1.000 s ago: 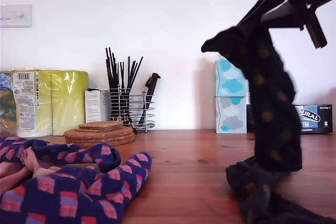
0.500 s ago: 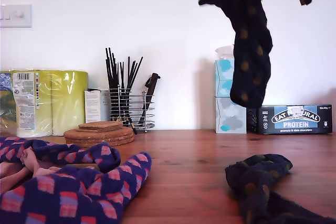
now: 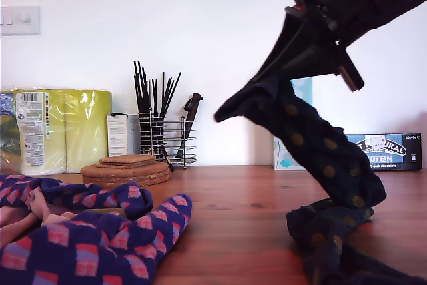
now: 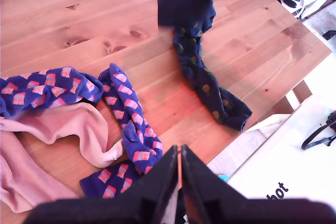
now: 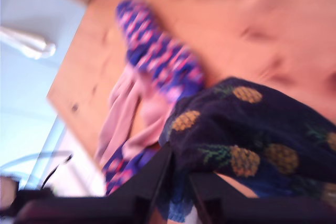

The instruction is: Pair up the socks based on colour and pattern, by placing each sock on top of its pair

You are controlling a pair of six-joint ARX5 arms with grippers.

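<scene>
Socks first, going across the exterior view from its left: navy diamond-patch socks (image 3: 93,245) lie heaped at that view's lower left w/ a bit of pale pink sock (image 3: 20,221) tucked among them; behind sit kitchen rolls (image 3: 57,128), cork mats (image 3: 127,170) and a wire caddy (image 3: 163,139) against the wall. Mid table (image 3: 233,211) is bare wood. Toward the exterior view's right, my second gripper (image 3: 300,65) hangs high w/ the held dark sock (image 3: 313,141) draped diagonally down, its toe end touching the dark sock on the table (image 3: 333,245). The second wrist view shows jaws pinched on the dark fabric, whose dots read there as small pineapples (image 5: 241,161). My first gripper (image 4: 179,182) is up over the pile, jaws together, nothing between them; its view shows both navy socks, the pink one (image 4: 47,145) and the dark pair across the board. Risks, as I judge them: the held sock is slanted, so release now may drop it half off its mate or bunch it near the table edge; the cuff could also cling to a pad & drag; the lower sock may shift if the toe pulls it.
</scene>
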